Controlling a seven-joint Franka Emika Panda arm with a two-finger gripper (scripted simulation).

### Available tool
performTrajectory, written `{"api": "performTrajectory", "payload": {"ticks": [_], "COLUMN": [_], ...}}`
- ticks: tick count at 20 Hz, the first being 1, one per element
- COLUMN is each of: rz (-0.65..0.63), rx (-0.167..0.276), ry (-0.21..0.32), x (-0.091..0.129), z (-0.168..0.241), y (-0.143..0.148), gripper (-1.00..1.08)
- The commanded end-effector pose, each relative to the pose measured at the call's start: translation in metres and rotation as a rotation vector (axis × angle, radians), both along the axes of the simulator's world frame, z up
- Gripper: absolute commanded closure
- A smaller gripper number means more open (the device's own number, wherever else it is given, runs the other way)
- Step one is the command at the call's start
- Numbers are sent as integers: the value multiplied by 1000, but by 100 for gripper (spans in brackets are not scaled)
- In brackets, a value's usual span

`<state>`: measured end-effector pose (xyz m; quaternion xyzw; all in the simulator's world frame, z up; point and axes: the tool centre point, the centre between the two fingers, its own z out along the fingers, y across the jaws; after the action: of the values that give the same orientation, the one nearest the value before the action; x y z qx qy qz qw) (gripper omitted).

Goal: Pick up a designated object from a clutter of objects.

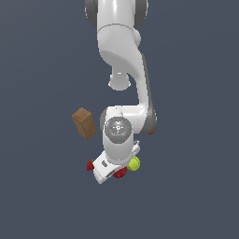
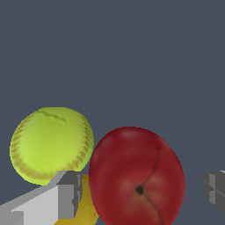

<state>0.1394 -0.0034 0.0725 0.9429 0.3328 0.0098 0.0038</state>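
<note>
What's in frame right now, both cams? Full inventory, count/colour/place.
apple: 1, dark red, between the gripper fingers in the wrist view; mostly hidden under the arm in the exterior view
ball: 1, yellow-green with stitched seams, right beside the apple; whether they touch is unclear
yellow item: 1, only a sliver visible behind the near finger, next to the apple; kind unclear
wooden block: 1, brown, on the exterior view's left of the arm, apart from the fruit
small red item: 1, red, by the gripper on the exterior view's left; too small to identify
floor: 1, dark blue-grey
arm: 1, white, reaching down over the cluster
gripper: 1, grey fingers either side of the apple, open
</note>
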Motion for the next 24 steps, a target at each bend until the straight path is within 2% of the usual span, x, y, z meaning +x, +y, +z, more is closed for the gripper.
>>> {"api": "performTrajectory", "payload": {"ticks": [1, 6, 7, 16, 17, 24], "rz": [2, 2, 2, 2, 4, 4], "rx": [1, 1, 1, 1, 1, 1], "ry": [21, 21, 21, 21, -24, -23], "x": [-7, -6, -6, -6, 9, 4], "z": [-23, -26, -26, -26, 0, 10], "y": [1, 1, 1, 1, 3, 4], "gripper": [-92, -92, 108, 108, 108, 108]}}
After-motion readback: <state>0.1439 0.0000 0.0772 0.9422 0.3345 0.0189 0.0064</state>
